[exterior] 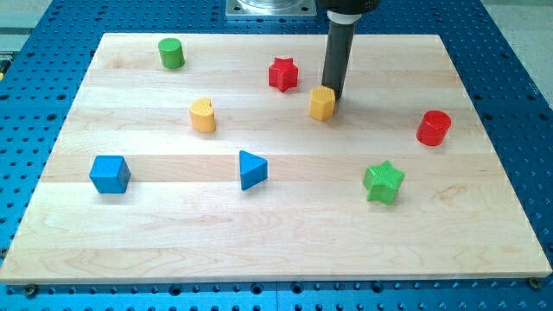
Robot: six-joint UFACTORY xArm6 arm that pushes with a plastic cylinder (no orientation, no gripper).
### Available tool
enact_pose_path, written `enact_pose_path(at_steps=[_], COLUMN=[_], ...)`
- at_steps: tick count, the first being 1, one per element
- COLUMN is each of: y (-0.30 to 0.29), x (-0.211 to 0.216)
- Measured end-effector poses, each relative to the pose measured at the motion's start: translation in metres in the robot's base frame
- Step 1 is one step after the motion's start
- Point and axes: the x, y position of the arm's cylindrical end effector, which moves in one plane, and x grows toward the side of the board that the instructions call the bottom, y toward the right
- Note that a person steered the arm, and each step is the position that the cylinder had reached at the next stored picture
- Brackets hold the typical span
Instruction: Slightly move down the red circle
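Bright, even overhead light; no dim corners. Wooden board (276,233) evenly lit, grain readable, no strong glare. Shadows short and soft, close under each block, e.g. blue cube (110,174) and green star (384,182). Dark rod (337,60) shows a faint vertical sheen. Focus sharp throughout; slight softness at block edges. Board edges look straight, perspective taper only.

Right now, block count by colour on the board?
Red: 2, red star, red circle
Yellow: 2, yellow heart, yellow hexagon by my tip
Green: 2, green cylinder, green star
Blue: 2, blue cube, blue triangle
Total: 8
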Motion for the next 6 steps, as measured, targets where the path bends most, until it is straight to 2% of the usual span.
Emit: enact_pose_path(at_steps=[1, 2, 3, 4, 5, 6], y=[-0.015, -0.033, 0.007, 0.083, 0.13, 0.132], x=[0.028, 0.032, 0.021, 0.016, 0.017, 0.025])
